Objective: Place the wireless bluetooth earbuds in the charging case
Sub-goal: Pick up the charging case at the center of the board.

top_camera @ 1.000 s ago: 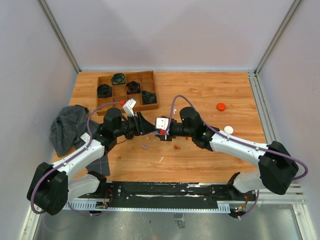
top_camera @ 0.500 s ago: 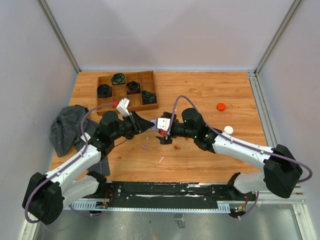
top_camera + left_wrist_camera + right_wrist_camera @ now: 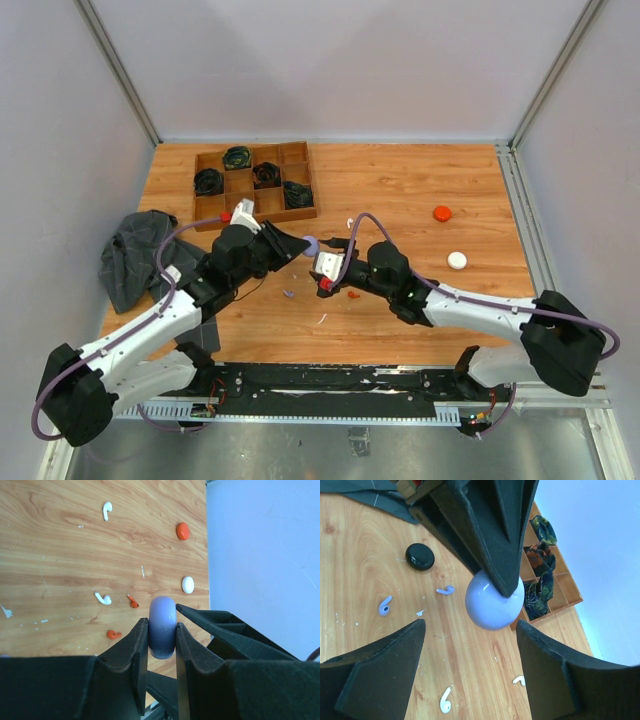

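My left gripper is shut on a lavender round charging case and holds it on edge above the table; it also shows in the top view. My right gripper is open and empty, its jaws wide on either side of the case without touching it. Two orange-red earbuds lie on the wood below the case. Two lavender earbuds lie on the wood in the right wrist view. The top view shows one orange earbud and one lavender earbud.
White earbuds lie loose on the wood. An orange puck and a white puck sit at the right, and a black puck near the left arm. A wooden divided tray stands at the back left, a grey cloth at the left edge.
My left gripper has lifted the lavender case a little. My right wrist has turned a little and now faces the case.
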`<state>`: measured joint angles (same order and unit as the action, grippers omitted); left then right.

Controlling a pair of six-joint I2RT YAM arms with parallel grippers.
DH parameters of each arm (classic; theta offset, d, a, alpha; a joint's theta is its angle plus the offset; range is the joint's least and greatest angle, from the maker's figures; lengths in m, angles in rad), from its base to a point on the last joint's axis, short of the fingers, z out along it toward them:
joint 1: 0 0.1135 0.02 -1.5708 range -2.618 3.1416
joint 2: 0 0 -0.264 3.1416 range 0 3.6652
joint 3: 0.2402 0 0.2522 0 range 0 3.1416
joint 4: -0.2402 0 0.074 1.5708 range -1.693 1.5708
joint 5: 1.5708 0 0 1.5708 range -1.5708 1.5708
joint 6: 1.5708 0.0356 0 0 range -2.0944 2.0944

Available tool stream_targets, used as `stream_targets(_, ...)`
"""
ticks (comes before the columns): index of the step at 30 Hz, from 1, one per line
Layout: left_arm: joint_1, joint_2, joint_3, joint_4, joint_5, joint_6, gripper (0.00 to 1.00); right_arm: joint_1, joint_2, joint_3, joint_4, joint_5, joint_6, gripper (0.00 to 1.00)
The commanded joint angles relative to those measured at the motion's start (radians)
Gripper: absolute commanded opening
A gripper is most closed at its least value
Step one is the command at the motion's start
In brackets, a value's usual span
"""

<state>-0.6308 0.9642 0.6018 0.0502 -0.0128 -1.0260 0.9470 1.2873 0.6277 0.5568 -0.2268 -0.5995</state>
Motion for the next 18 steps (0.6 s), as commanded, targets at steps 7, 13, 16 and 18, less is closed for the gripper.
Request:
stream_targets(7, -0.085, 0.011, 0.043, -0.060, -0.186, -0.135, 0.00, 0.103, 0.111, -0.044, 0.341, 0.204, -0.054, 0.64)
stream_targets(13, -0.090, -0.007, 0.033, -0.071, -0.215, -0.164, 0.00, 0.148, 0.171, -0.048, 0.404, 0.302, -0.136, 0.56)
stream_targets(16, -0.090, -0.022, 0.023, -0.085, -0.238, -0.187, 0.00, 0.168, 0.195, -0.063, 0.457, 0.350, -0.167, 0.52)
stream_targets(18, -0.091, -0.033, 0.011, -0.088, -0.252, -0.204, 0.00, 0.177, 0.206, -0.071, 0.486, 0.373, -0.178, 0.50)
